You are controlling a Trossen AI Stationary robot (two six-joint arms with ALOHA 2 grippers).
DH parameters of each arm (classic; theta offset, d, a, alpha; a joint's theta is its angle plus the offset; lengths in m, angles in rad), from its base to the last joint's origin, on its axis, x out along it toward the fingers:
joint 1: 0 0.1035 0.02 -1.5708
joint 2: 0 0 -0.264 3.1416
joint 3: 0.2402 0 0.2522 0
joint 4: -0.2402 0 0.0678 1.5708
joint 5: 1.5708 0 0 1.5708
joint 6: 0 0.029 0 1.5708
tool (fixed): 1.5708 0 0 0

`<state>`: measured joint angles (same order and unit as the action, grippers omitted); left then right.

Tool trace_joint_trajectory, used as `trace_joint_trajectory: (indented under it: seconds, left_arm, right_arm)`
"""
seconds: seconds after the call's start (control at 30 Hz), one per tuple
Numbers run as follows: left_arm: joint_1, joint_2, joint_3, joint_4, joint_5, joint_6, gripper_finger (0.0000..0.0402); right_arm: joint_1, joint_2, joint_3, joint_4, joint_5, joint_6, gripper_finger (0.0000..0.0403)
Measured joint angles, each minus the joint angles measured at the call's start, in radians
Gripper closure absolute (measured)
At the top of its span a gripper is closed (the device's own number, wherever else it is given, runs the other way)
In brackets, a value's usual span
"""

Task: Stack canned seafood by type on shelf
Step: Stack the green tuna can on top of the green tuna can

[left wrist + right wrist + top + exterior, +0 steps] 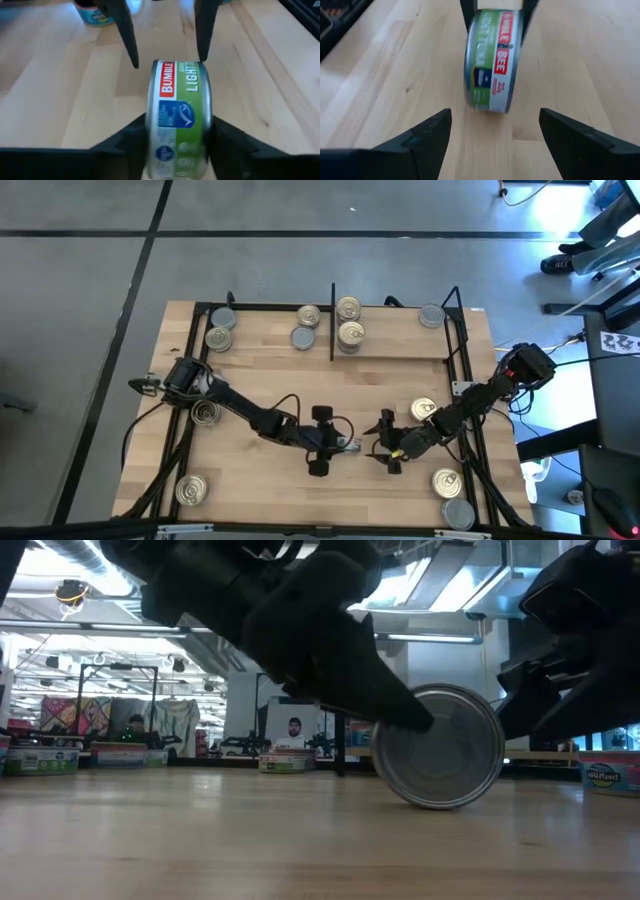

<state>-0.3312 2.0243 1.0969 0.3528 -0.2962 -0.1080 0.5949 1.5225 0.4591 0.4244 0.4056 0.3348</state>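
1. My left gripper (330, 452) is down at the near middle of the light-wood table (260, 380), and a low round metal tin with a green, red and white paper label (179, 120) stands on its edge between my two dark fingers (125, 145), rolled up like a wheel.
2. From my left wrist the fingers sit right at the tin's two flat faces; I judge the grip is already closed, so I call it held.
3. My right gripper (392, 450) is just across from it, jaws spread wide and empty, the same tin just ahead of its fingers.
4. The step in hand, as I read it: handing this tin from my left gripper to my right so it can join its own kind.
5. The shelf, a light-wood plank bay with thin black bars (400, 345) and a black upright divider (332, 320), lies along the far side, well apart from me, with several tins already in it on both sides.
6. Next move calls for a firm squeeze on the flat faces by my right gripper, a release by my left, then turning the tin flat before setting it on a matching stack.
7. Other tins wait loose around the table edges.
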Motion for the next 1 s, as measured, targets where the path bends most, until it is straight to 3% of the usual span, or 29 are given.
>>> trace_joint_trajectory:
  seconds: [0.07,0.23,0.5,0.6,0.8,1.0]
  left_arm:
    - [0.003,-0.001,0.0,0.0,-0.005,0.034,0.0267]
    - [0.007,-0.003,0.0,0.04,-0.023,0.062,0.0265]
    - [0.02,-0.005,0.0,0.129,-0.043,0.087,0.0265]
    - [0.017,-0.005,0.0,0.15,-0.042,0.1,0.0265]
    - [0.017,-0.005,0.0,0.154,-0.04,0.086,0.0258]
    - [0.03,-0.007,0.0,0.158,-0.021,0.047,0.0177]
  right_arm:
    - [0.0,-0.011,0.0,-0.003,0.002,0.034,0.01]
    - [0.0,-0.026,0.018,-0.001,0.009,0.085,0.01]
    - [-0.016,0.024,0.099,-0.009,0.08,0.001,0.0105]
    - [-0.032,0.031,0.112,-0.017,0.082,-0.01,0.0137]
    - [-0.034,0.031,0.118,-0.044,0.081,-0.043,0.0272]
    - [-0.034,0.027,0.116,-0.085,0.078,-0.077,0.0271]
